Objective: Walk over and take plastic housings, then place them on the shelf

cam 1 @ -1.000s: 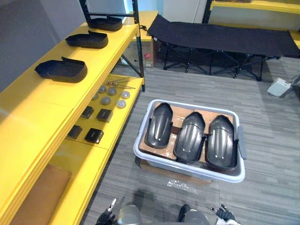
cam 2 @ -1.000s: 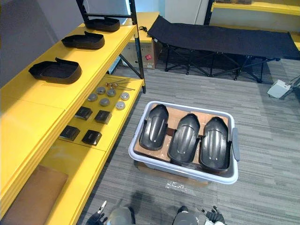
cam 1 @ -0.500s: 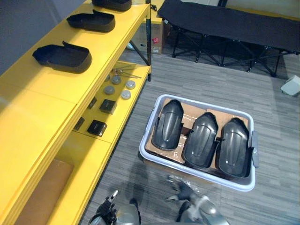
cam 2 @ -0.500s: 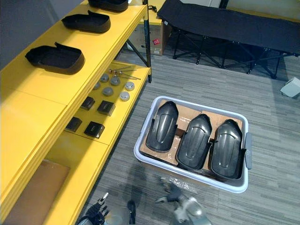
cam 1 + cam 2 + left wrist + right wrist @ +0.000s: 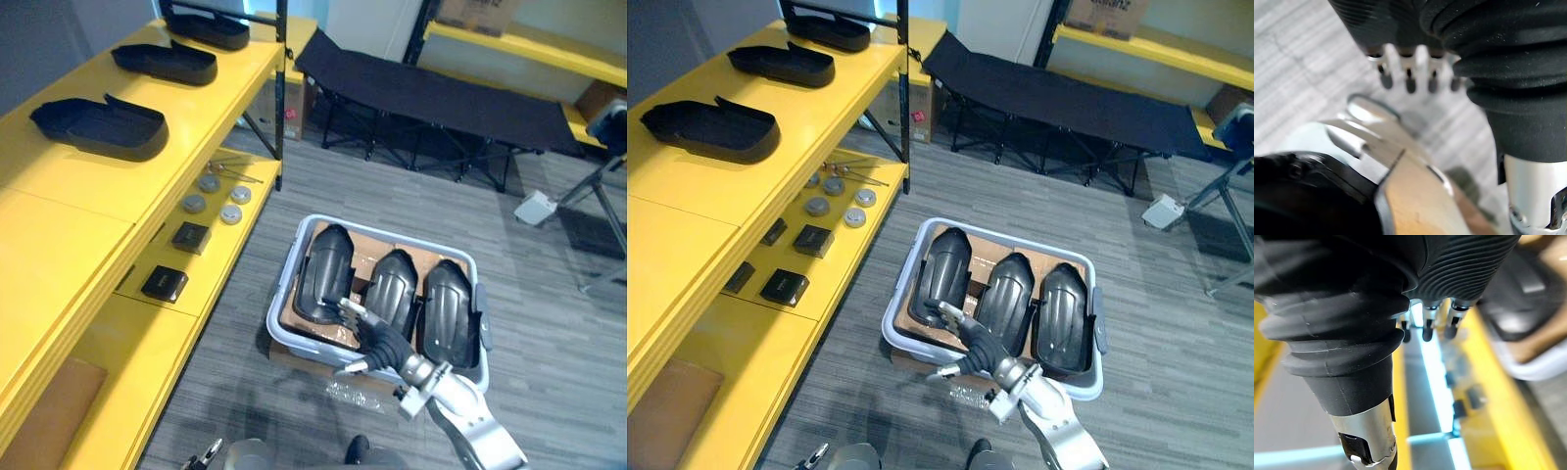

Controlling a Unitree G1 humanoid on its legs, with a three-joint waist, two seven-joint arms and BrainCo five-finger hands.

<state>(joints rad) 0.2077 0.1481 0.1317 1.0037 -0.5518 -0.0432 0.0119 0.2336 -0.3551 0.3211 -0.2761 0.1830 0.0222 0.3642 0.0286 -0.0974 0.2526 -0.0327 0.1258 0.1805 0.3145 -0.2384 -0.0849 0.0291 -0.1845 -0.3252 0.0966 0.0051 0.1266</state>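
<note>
Three black plastic housings lie side by side in a grey bin (image 5: 281,294) on the floor: left housing (image 5: 326,269), middle housing (image 5: 395,284), right housing (image 5: 446,313). My right hand (image 5: 382,343) is open, fingers spread, above the bin's near rim, just short of the left and middle housings. The right wrist view has its fingers (image 5: 1426,325) straight, the bin blurred beyond. Fingers of my left hand (image 5: 204,456) peek in at the bottom edge; they hang straight (image 5: 1408,73) in the left wrist view. More housings (image 5: 98,127) rest on the yellow shelf (image 5: 59,206) at left.
The lower shelf level holds small black boxes (image 5: 165,282) and grey discs (image 5: 211,196). A black folding cot (image 5: 431,93) stands behind the bin, a cardboard box (image 5: 294,98) beside it. A white box (image 5: 537,208) lies on the carpet at right.
My right arm has risen from the bottom edge and reached forward to the bin's near rim. The camera has shifted, so the whole scene sits differently.
</note>
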